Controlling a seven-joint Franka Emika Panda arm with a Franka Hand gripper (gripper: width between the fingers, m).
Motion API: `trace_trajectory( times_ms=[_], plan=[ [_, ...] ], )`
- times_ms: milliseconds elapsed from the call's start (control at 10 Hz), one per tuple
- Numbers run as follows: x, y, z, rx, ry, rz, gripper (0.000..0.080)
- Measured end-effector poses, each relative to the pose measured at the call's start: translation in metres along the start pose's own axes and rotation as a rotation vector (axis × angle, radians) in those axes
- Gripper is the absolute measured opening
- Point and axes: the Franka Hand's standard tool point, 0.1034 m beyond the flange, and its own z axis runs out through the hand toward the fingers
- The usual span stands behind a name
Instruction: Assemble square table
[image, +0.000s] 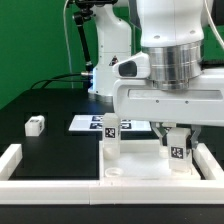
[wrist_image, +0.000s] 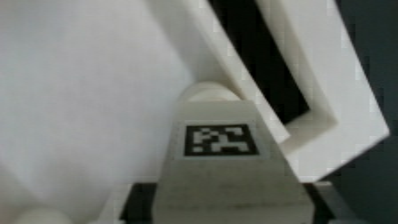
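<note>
- the pincer (image: 178, 140) is down at the exterior view's right. its two fingers are closed on the held leg (image: 178, 152), a short white plastic post with a black-white tag (wrist_image: 222, 138) on its face.
- that leg stands upright over a corner of the square table top (image: 142, 160). this is the white ribbed plastic slab lying on the black worktop (image: 50, 105), just inside the low white border wall (image: 50, 185).
- i cannot tell whether the held leg is seated in its socket, because its foot is hidden in both views.
- the standing leg (image: 110, 140), the same white tagged kind, is upright on the slab toward the exterior view's left. to my eye it is already fitted.
- the loose leg (image: 35, 125) lies on its side on the worktop, well apart from the slab and not yet fetched.
- i cannot see a fourth leg anywhere.
- the flat white marker board (image: 85, 123) lies behind the slab.
- my judgement: one leg is done and the second is in hand at its corner. two legs are left to fetch and fit, so the job is under halfway.
</note>
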Motion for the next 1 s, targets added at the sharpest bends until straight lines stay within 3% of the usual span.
trace_trajectory(
  times_ms=[300,600,900,1000],
  plan=[
    [-0.008,-0.009,0.003,0.079,-0.004,0.466,0.029],
    [-0.012,-0.012,0.004,0.092,-0.043,0.749,0.029],
    [-0.015,-0.015,0.005,0.091,-0.035,0.681,0.0303],
    [-0.018,-0.017,0.005,0.083,-0.017,0.496,0.0491]
  ],
)
